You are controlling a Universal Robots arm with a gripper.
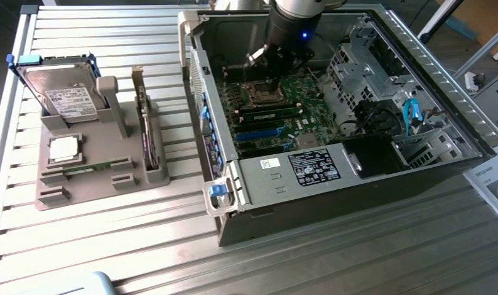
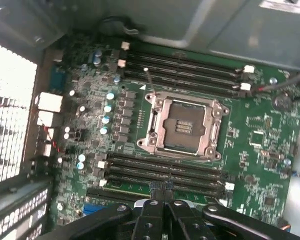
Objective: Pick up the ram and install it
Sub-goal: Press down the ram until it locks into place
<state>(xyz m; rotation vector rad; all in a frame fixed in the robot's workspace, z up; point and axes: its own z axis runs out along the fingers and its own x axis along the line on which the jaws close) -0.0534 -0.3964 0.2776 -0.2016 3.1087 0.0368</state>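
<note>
Ram (image 2: 129, 188) sits in one of the slots of the bank beside the empty CPU socket (image 2: 182, 125), on the gripper's side of that socket, standing on its long edge. Its long axis runs along the slot, parallel to the neighbouring empty slots. One end reaches the white latch (image 2: 103, 182). The other end is hidden under the gripper (image 2: 162, 194).

The two dark fingers are pressed together with only a thin seam between them and nothing gripped. Their tips are right over the stick's upper edge, but I cannot tell whether they touch it.

In the exterior view the ram (image 1: 270, 114) is a thin green strip in the upper middle of the frame, on the motherboard (image 1: 315, 132) inside the open computer case (image 1: 257, 184). It runs roughly side to side, tilted slightly up toward the exterior view's right. The gripper (image 1: 257, 69) hangs over the board just above it, its upper part cut off by the frame's top edge.

At the left of the frame, well apart, a grey fixture (image 1: 93, 184) holds a hard drive (image 1: 60, 92), a square processor chip (image 1: 64, 149) and an upright expansion card (image 1: 146, 129). A greenish strip (image 1: 101, 166) lying in the fixture is too small to make out.
</note>
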